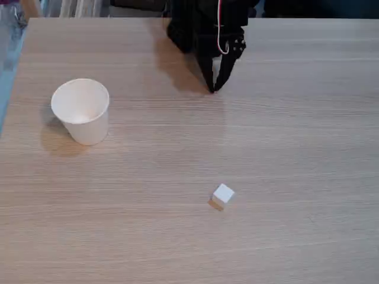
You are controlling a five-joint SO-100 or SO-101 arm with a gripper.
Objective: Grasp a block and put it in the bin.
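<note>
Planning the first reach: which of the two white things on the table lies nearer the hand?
The block, the tiny cube in the fixed view's lower middle; the cup stands farther from the hand, at left.

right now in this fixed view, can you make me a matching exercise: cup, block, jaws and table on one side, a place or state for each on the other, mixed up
Things:
1. paper cup
2. block
3. gripper, meaning its jaws
4. table

Places or states:
A. lies alone, low and middle in the fixed view, nothing touching it
B. pale wood grain, bears everything else
C. stands upright at the left, mouth open upward
D. black, at the top, tips together and pointing down at the wood

Pairs: 1-C, 2-A, 3-D, 4-B
</note>
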